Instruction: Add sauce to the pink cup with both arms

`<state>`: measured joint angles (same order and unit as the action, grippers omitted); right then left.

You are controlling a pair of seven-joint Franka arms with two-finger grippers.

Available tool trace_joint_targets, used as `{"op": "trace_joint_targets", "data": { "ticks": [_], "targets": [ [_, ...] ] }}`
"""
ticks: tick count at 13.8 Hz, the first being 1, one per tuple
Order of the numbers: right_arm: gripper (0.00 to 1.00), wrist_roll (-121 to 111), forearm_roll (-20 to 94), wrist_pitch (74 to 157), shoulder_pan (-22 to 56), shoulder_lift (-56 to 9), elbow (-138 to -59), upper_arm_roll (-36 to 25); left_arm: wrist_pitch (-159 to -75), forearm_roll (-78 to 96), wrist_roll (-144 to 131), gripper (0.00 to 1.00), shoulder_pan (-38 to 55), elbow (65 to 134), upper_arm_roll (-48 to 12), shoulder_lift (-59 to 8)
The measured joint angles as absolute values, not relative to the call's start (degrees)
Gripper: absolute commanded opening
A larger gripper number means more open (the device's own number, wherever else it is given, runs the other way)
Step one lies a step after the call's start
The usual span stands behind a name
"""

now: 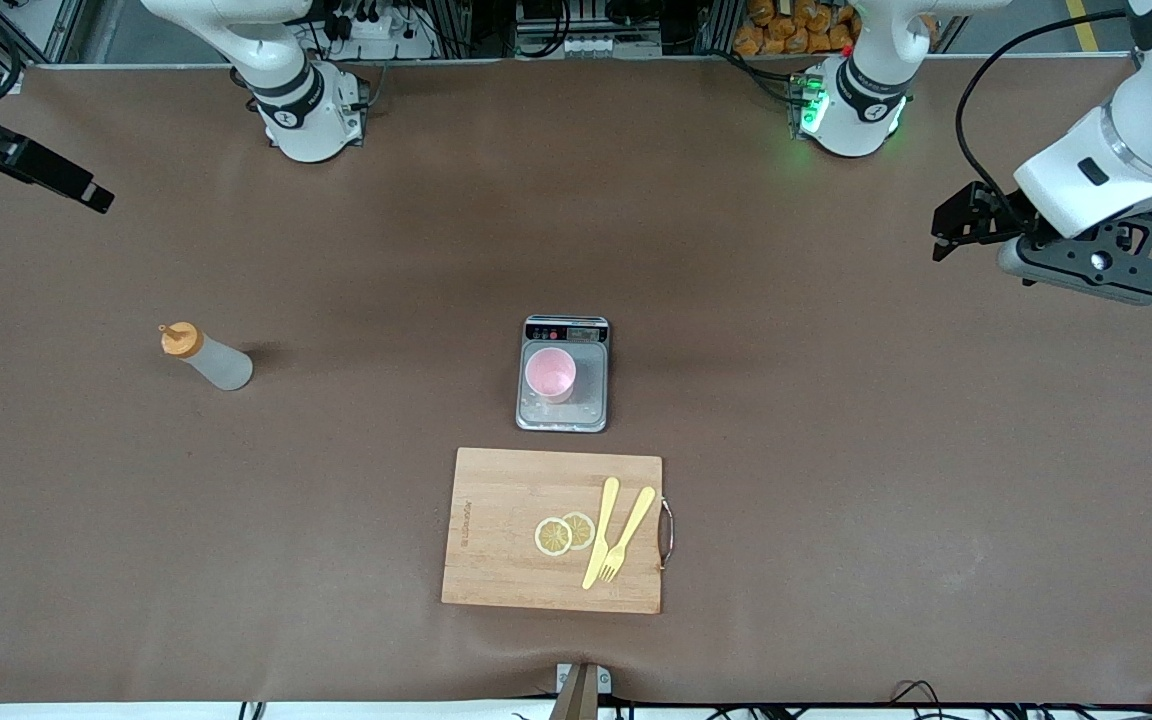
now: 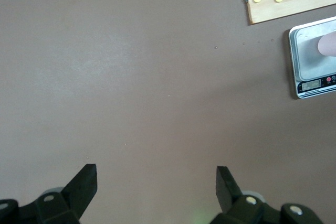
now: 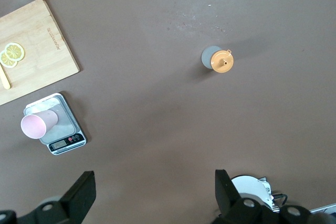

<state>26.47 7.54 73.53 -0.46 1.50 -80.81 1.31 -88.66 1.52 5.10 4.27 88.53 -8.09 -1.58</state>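
Observation:
The sauce bottle (image 1: 206, 359) stands on the brown table toward the right arm's end, orange cap up; it also shows in the right wrist view (image 3: 216, 59). The pink cup (image 1: 549, 374) stands upright on the grey scale (image 1: 591, 385) at the table's middle, and shows in the right wrist view (image 3: 38, 125) and at the edge of the left wrist view (image 2: 328, 44). My left gripper (image 1: 954, 228) is open and empty, high over bare table at the left arm's end (image 2: 156, 182). My right gripper (image 3: 152, 187) is open and empty, high over bare table near its base; only part of it shows in the front view (image 1: 76, 185).
A wooden cutting board (image 1: 496, 520) lies nearer the front camera than the scale. It carries two lemon slices (image 1: 564, 533), a yellow knife (image 1: 600, 533) and a yellow fork (image 1: 628, 533). The arms' bases (image 1: 308, 110) stand along the table's back edge.

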Motion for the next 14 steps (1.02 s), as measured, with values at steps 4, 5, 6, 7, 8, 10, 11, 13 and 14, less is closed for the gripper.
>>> {"op": "trace_joint_targets", "data": {
  "ticks": [4,5,6,7,8,10,11,13,14],
  "targets": [
    [1.0,23.87,7.25,75.77,-0.46,1.25,-80.81,1.09,-88.66,1.52,3.82,1.0,4.43,88.53,-9.58,-1.58],
    [1.0,23.2,7.07,76.12,-0.47,1.23,-80.81,0.97,-88.66,1.52,3.49,1.0,4.42,88.53,-10.11,-1.58],
    [1.0,22.92,6.96,76.26,-0.49,1.23,-80.81,0.81,-88.66,1.52,3.14,1.0,4.44,88.53,-10.65,-1.57],
    [1.0,22.8,6.93,76.4,-0.53,1.23,-80.81,0.7,-88.66,1.52,3.07,1.0,4.45,88.53,-10.98,-1.57],
    [1.0,22.73,6.92,76.6,-0.54,1.23,-80.8,0.62,-88.66,1.55,3.07,1.0,4.45,88.53,-11.13,-1.57],
    [1.0,22.66,6.91,76.69,-0.62,1.23,-80.79,0.52,-88.66,1.97,3.07,1.0,4.45,88.53,-11.24,-1.57],
    [1.0,22.66,6.91,76.73,-0.87,1.23,-80.79,0.49,-88.64,2.0,3.05,1.0,4.45,88.52,-11.29,-1.5],
    [1.0,22.48,6.91,76.77,-1.39,1.2,-80.79,0.39,-88.18,2.01,2.89,1.0,4.41,88.51,-11.32,-1.03],
    [1.0,22.38,6.91,76.77,-1.41,1.19,-80.79,0.4,-87.67,1.88,2.71,1.0,4.3,88.51,-11.25,-0.79]
  ]
}}
